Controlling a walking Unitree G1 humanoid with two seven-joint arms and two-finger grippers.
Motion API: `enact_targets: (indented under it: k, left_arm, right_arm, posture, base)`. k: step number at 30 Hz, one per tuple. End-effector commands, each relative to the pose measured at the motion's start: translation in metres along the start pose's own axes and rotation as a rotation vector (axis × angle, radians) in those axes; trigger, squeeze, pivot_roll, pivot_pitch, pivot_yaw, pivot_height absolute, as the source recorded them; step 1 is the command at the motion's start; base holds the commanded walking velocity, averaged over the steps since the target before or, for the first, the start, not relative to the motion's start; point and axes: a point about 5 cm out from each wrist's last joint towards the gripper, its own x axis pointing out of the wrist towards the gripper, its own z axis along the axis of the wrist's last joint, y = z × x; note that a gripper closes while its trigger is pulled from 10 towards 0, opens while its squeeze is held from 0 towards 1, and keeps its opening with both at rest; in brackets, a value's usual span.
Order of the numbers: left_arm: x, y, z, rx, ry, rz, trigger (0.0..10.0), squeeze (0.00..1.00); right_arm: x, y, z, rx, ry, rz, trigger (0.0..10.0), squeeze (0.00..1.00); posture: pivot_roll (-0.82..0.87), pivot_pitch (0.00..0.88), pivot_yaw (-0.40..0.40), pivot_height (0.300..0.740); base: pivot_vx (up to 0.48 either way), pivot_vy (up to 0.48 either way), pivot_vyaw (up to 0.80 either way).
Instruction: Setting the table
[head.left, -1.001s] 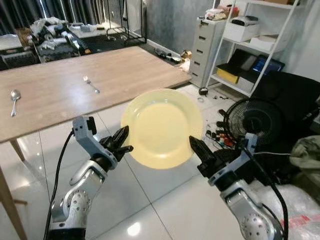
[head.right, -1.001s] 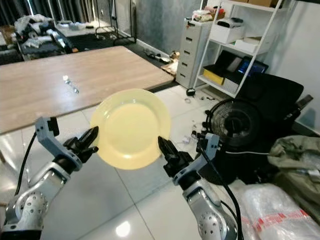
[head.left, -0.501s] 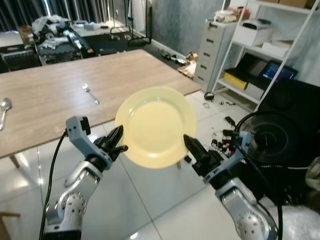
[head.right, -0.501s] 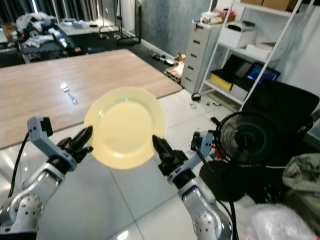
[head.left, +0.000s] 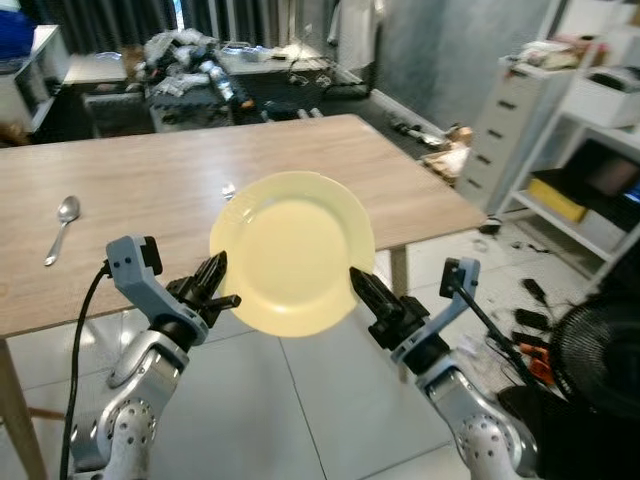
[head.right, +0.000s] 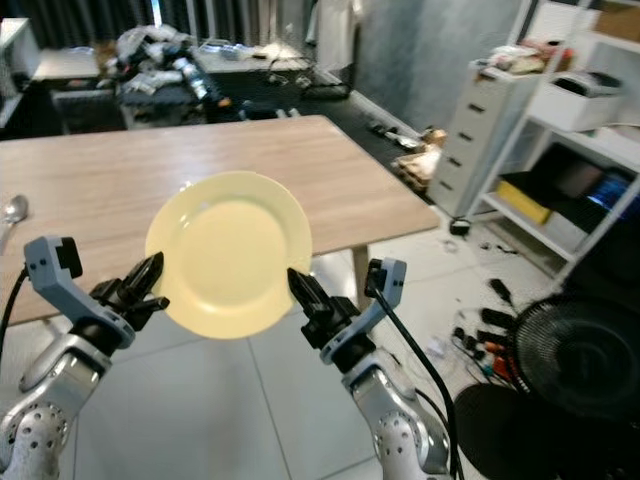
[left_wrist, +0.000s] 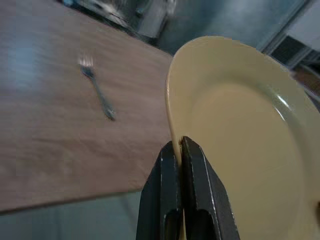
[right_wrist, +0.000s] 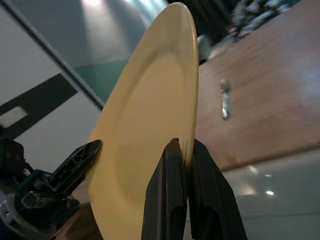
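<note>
Pale yellow plate (head.left: 292, 250) held in the air before the near edge of the wooden table (head.left: 120, 190), left gripper (head.left: 216, 285) and right gripper (head.left: 358, 285) each pinching opposite sides of its rim, with a spoon (head.left: 61, 224) near the table's left edge and a fork (left_wrist: 96, 92) further in.

round pale yellow plate (head.left: 292, 250) tilted up before the wooden table (head.left: 120, 200).

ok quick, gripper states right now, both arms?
Left gripper: shut on the yellow plate, fingers pinching its rim.
Right gripper: shut on the same plate's opposite rim.
</note>
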Motion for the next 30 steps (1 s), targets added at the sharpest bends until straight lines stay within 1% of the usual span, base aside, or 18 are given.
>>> enact_targets:
  k: [1, 14, 20, 22, 24, 25, 29, 30]
  left_arm:
    - [-0.003, 0.007, -0.008, 0.033, 0.046, 0.064, 10.0, 0.00]
    - [-0.004, 0.006, -0.009, 0.039, 0.056, 0.064, 10.0, 0.00]
    - [-0.002, 0.006, -0.010, 0.038, 0.059, 0.063, 10.0, 0.00]
    - [-0.002, 0.005, -0.011, 0.035, 0.063, 0.060, 10.0, 0.00]
    - [-0.002, 0.005, -0.011, 0.035, 0.064, 0.058, 10.0, 0.00]
    - [-0.001, 0.004, -0.012, 0.032, 0.072, 0.052, 10.0, 0.00]
    - [-0.001, 0.004, -0.014, 0.031, 0.085, 0.048, 10.0, 0.00]
    - [0.000, 0.004, -0.016, 0.032, 0.104, 0.046, 10.0, 0.00]
  right_arm:
    - [0.003, 0.008, 0.000, -0.012, 0.003, 0.061, 10.0, 0.00]
    - [0.003, 0.005, 0.001, -0.016, 0.001, 0.045, 10.0, 0.00]
    - [0.003, 0.001, 0.001, -0.020, 0.000, 0.011, 10.0, 0.00]
    - [0.002, -0.004, 0.003, -0.028, -0.010, -0.031, 10.0, 0.00]
    - [0.002, -0.005, 0.004, -0.029, -0.013, -0.039, 10.0, 0.00]
    - [0.001, -0.008, 0.006, -0.033, -0.020, -0.066, 10.0, 0.00]
    - [0.000, -0.011, 0.007, -0.035, -0.024, -0.089, 10.0, 0.00]
    - [-0.001, -0.013, 0.008, -0.039, -0.027, -0.103, 10.0, 0.00]
  posture:
    - [0.14, 0.049, 0.036, 0.740]
    - [0.14, 0.053, 0.038, 0.740]
    - [0.13, 0.054, 0.039, 0.740]
    - [0.13, 0.054, 0.039, 0.740]
    - [0.13, 0.054, 0.039, 0.740]
    - [0.12, 0.054, 0.045, 0.740]
    - [0.12, 0.054, 0.048, 0.740]
    - [0.12, 0.053, 0.049, 0.740]
  base:
    - [0.469, 0.000, 0.76]
    - [0.467, 0.000, 0.69]
    - [0.466, 0.000, 0.00]
    - [0.467, 0.000, 0.00]
    - [0.469, 0.000, 0.00]
    - [0.465, 0.000, 0.00]
    - [0.466, 0.000, 0.00]
    - [0.000, 0.000, 0.00]
